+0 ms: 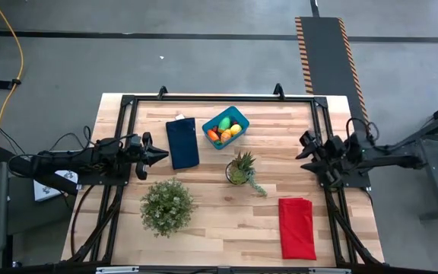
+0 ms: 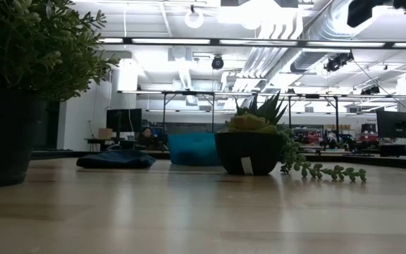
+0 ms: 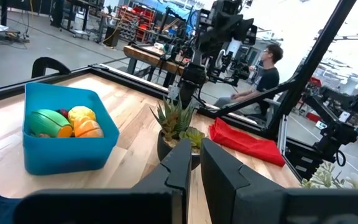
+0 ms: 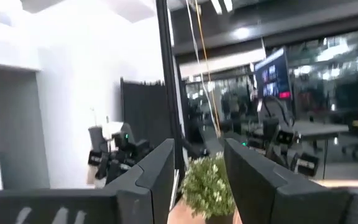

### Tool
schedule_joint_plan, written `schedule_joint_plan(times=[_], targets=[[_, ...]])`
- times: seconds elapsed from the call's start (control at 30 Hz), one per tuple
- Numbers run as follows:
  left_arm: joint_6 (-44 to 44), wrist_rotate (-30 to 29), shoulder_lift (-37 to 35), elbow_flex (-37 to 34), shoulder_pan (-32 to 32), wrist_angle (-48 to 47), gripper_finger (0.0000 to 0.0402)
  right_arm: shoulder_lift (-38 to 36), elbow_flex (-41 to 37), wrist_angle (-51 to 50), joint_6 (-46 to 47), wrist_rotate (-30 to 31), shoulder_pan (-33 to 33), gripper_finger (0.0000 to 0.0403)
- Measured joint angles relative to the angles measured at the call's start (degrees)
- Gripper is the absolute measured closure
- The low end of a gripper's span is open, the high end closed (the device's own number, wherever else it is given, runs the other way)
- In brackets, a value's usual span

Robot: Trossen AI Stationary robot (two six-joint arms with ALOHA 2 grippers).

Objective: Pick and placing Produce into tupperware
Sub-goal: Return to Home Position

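Both arms hang at the two ends of the table, well apart from the produce. The left gripper points inward just beside the dark blue cloth. Its own wrist view shows its fingers drawn nearly together, only a slit between them, holding nothing. The right gripper sits at the opposite end, its fingers plainly apart and empty.

The blue tub stands toward the far side, just beside the cloth, with the spiky plant nearer the middle. The produce lies inside it. From above and from the left wrist I make out green, yellow and orange pieces packed together, plus something dark half buried that I cannot identify. From table height the tub's wall hides all of it, and the spiky plant's pot covers one end of the tub. There the red cloth is cut to a sliver at the edge, and the bushy plant fills a corner. A seated person shows only past the left wrist
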Motion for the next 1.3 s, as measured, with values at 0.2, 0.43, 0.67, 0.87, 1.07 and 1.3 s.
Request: schedule_joint_plan(times=[0.2, 0.43, 0.67, 0.87, 1.07, 1.3], targets=[[0.0, 0.0, 0.0, 0.0, 0.0, 0.0, 0.0376, -0.4, -7.0, 10.2, -0.2, 0.0, 0.0, 0.027], [0.0, 0.0, 0.0, 0.0, 0.0, 0.0, 0.0376, -0.4, -9.5, 11.8, -5.3, 5.6, 0.0, 0.027], [0.0, 0.0, 0.0, 0.0, 0.0, 0.0, 0.0376, -0.4, -12.1, 11.9, -6.0, 10.3, 0.0, 0.027], [0.0, 0.0, 0.0, 0.0, 0.0, 0.0, 0.0376, -0.4, -12.1, 6.8, -9.5, 10.6, 0.0, 0.027], [0.0, 0.0, 0.0, 0.0, 0.0, 0.0, 0.0376, -0.4, -12.1, -7.5, -8.0, 11.9, 0.0, 0.027], [0.0, 0.0, 0.0, 0.0, 0.0, 0.0, 0.0376, -0.4, -12.1, -20.3, 4.3, 11.8, 0.0, 0.027]])
